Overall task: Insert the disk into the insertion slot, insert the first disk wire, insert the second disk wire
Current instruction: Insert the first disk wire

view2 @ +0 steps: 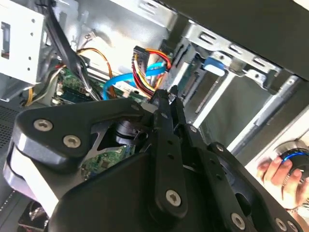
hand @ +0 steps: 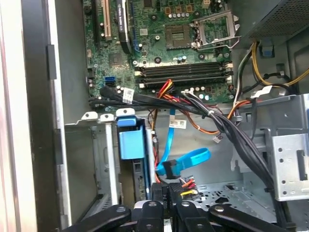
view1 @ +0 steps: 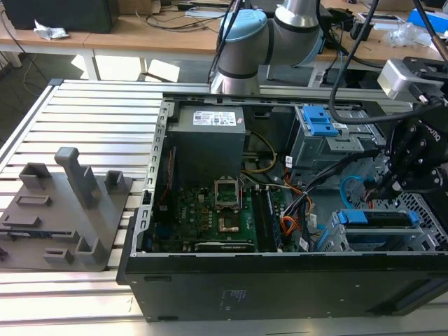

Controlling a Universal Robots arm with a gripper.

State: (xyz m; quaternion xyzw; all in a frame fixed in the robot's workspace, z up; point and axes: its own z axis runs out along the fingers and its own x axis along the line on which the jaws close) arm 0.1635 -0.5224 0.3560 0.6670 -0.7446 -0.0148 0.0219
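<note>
The disk [view1: 381, 218], in its bright blue carrier, sits inside the insertion slot [view1: 364, 241], the low grey cage at the case's front on the exterior view's right. The blue carrier end [hand: 131, 142] shows in both wrist views, inside the cage frame [view2: 241, 53]. My gripper [view1: 385, 185] hangs just above the cage. Its fingers [view2: 161, 116] stand close together, pinching the end of the red, yellow and orange disk wire [view2: 152, 72]. A flat blue disk wire [hand: 188, 159] with a black plug lies loose just beyond the fingertips [hand: 161, 191].
The larger grey bay with blue latches [view1: 322, 129] stands behind the cage. Thick black cable bundles [hand: 231, 130] cross the motherboard [view1: 210, 210]. A grey fixture [view1: 66, 210] stands outside the case on the slatted table. A person's hand [view2: 277, 169] rests on a round device.
</note>
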